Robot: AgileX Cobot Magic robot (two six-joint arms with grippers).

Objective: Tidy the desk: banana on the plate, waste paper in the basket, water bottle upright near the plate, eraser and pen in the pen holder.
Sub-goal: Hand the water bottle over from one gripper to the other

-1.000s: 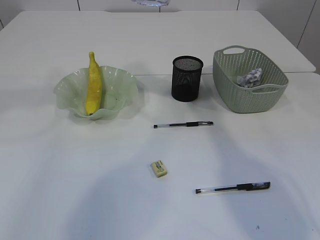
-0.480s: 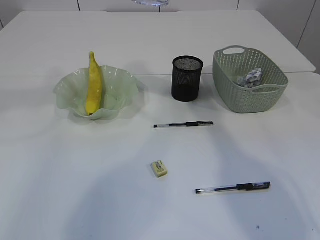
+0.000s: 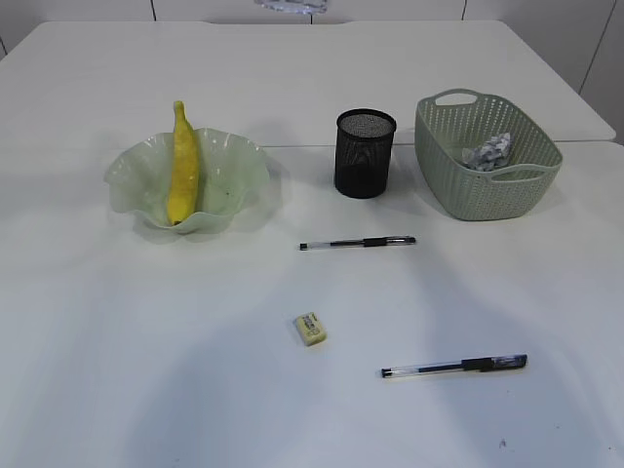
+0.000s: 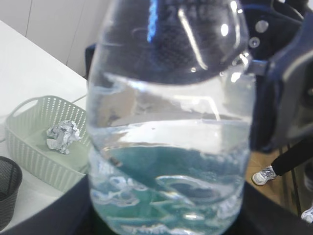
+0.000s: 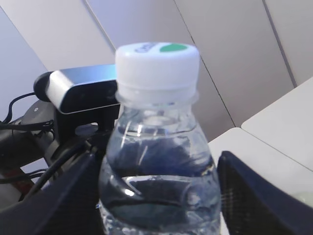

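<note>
The water bottle [image 4: 166, 147], clear with water inside, fills the left wrist view, side toward the camera. My left gripper [image 4: 166, 218] is shut on its green-labelled body. In the right wrist view the bottle's white cap [image 5: 157, 61] points up between the jaws of my right gripper [image 5: 156, 205], which stand open with a sliver of gap on the right side. A bit of the bottle [image 3: 292, 5] shows at the exterior view's top edge. The banana [image 3: 182, 166] lies in the plate [image 3: 244, 171]. The waste paper [image 3: 487, 151] sits in the basket [image 3: 487, 195]. The eraser [image 3: 309, 328] and two pens [image 3: 358, 243] [image 3: 454, 366] lie on the desk [image 3: 117, 341], in front of the pen holder [image 3: 365, 154].
The basket [image 4: 34, 137] with the paper ball [image 4: 62, 137] and the mesh cup's rim [image 4: 7, 176] show below in the left wrist view. My left arm with its wrist camera sits behind the bottle in the right wrist view.
</note>
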